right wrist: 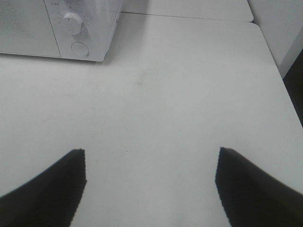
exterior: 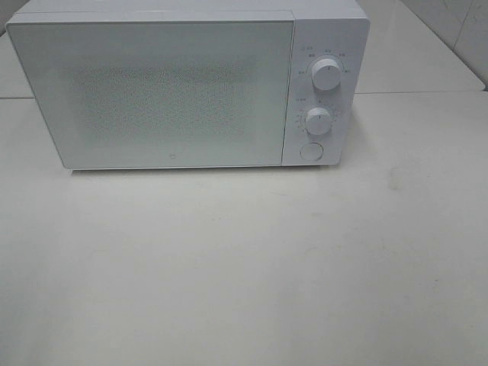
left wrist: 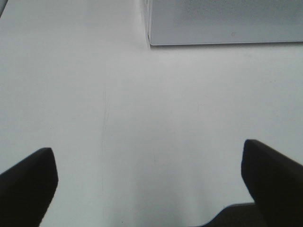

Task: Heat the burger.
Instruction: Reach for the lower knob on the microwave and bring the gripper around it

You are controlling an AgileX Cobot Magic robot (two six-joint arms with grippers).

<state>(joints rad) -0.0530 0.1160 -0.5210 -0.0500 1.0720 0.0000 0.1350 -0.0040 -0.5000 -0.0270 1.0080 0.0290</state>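
The burger is out of view in every frame. A white microwave (exterior: 183, 84) stands at the back of the table with its door shut; two dials (exterior: 326, 72) and a round button (exterior: 311, 150) sit on its right panel. Neither arm shows in the exterior high view. In the left wrist view my left gripper (left wrist: 149, 165) is open over bare table, with the microwave's lower corner (left wrist: 222, 23) ahead of it. My right gripper (right wrist: 151, 175) is open too, empty, with the microwave's control panel (right wrist: 78, 28) ahead.
The white table (exterior: 244, 267) spreads in front of the microwave. Its right edge (right wrist: 279, 80) shows in the right wrist view, with a dark drop beyond. A tiled wall (exterior: 457, 30) rises at the back right.
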